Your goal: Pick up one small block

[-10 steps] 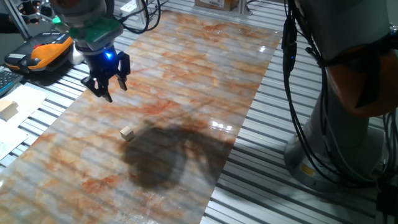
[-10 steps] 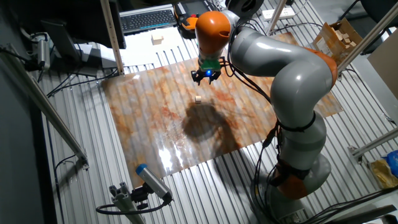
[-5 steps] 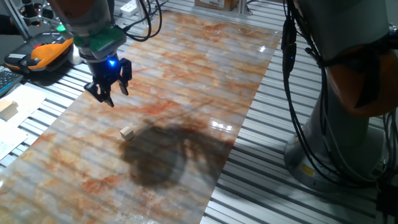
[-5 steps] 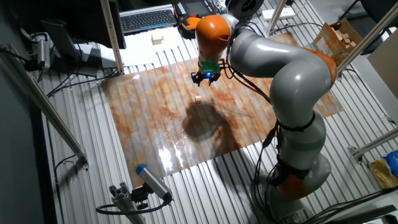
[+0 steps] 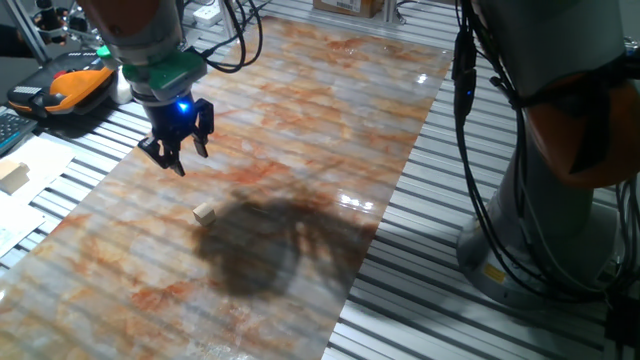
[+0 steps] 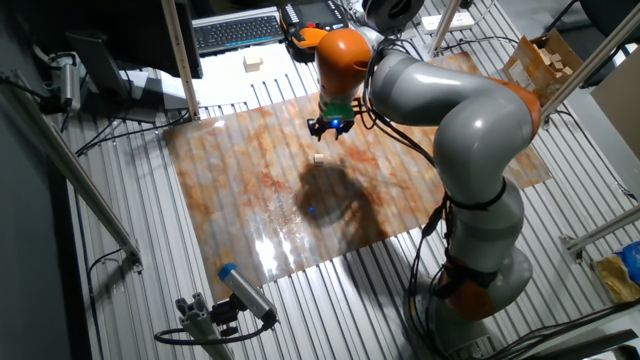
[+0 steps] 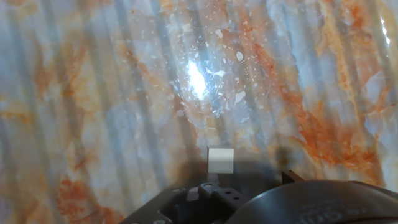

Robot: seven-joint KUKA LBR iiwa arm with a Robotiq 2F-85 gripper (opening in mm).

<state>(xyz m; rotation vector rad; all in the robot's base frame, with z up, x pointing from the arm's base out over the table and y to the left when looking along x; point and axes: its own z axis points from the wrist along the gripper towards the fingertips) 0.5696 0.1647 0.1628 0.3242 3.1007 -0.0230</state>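
Observation:
The small block (image 5: 205,213) is a tiny tan wooden cube lying on the marbled mat (image 5: 300,130). It also shows in the other fixed view (image 6: 318,158) and low in the middle of the hand view (image 7: 221,160). My gripper (image 5: 182,158) hangs above the mat, up and to the left of the block and apart from it, with a blue light on the hand. Its fingers are spread and hold nothing. In the other fixed view the gripper (image 6: 330,129) is just beyond the block. The hand view shows the dark hand body at the bottom edge.
A larger pale wooden block (image 5: 12,177) lies off the mat at the left, also in the other fixed view (image 6: 253,63). An orange and black device (image 5: 70,85) and a keyboard (image 6: 235,30) lie beyond the mat. A box of wooden blocks (image 6: 548,55) stands at the right. The arm's base (image 6: 480,270) stands beside the mat.
My gripper has moved a little lower and toward the small block, still open. The block has not moved.

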